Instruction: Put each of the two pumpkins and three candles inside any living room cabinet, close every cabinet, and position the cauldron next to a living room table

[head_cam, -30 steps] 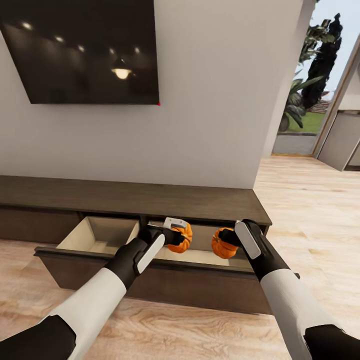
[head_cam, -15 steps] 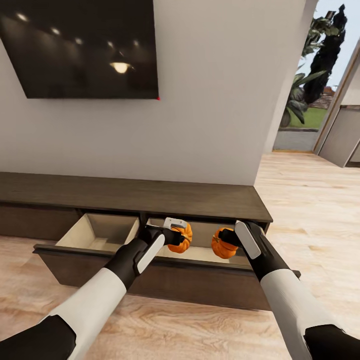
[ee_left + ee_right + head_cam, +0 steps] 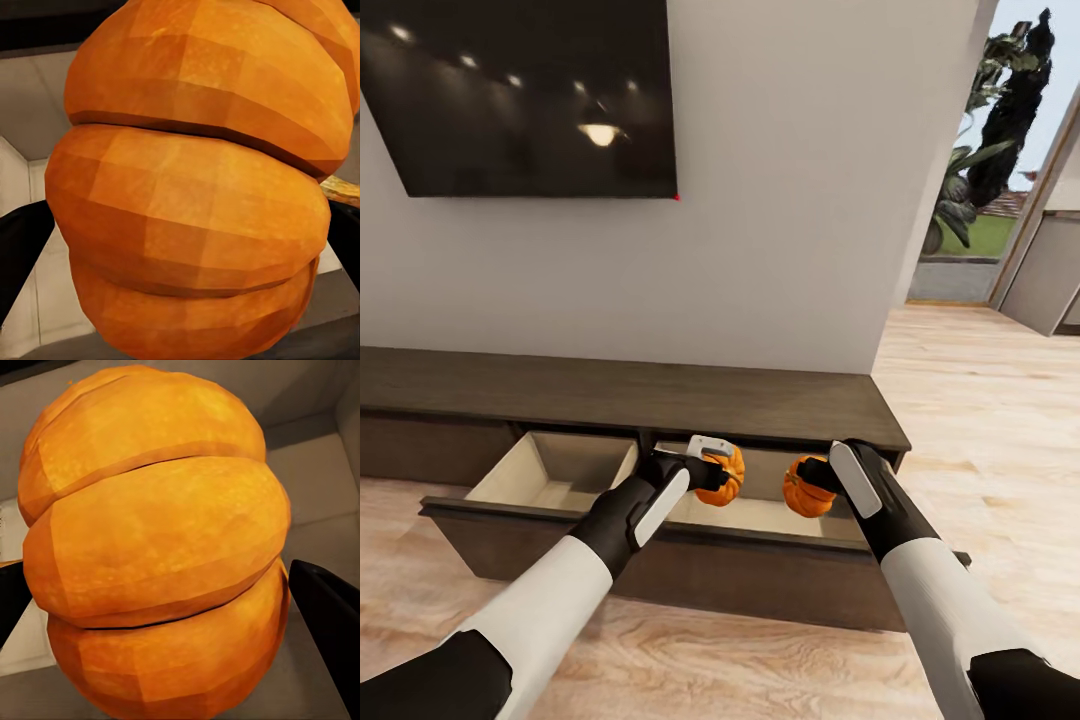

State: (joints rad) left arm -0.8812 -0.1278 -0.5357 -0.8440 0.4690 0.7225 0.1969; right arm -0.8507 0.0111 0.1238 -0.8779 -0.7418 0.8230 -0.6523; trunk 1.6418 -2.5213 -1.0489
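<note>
A dark TV [image 3: 530, 95] hangs on the white wall [image 3: 800, 200] above light wood flooring [image 3: 980, 400].

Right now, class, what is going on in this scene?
A two-armed robot is at a long low cabinet under a wall-mounted TV. Its drawer is pulled open, showing a pale interior. The left gripper holds one orange pumpkin, and the right gripper holds a second pumpkin. Both pumpkins are held over the open drawer, not yet released. In each wrist view the fingers sit on either side of its pumpkin.
</note>
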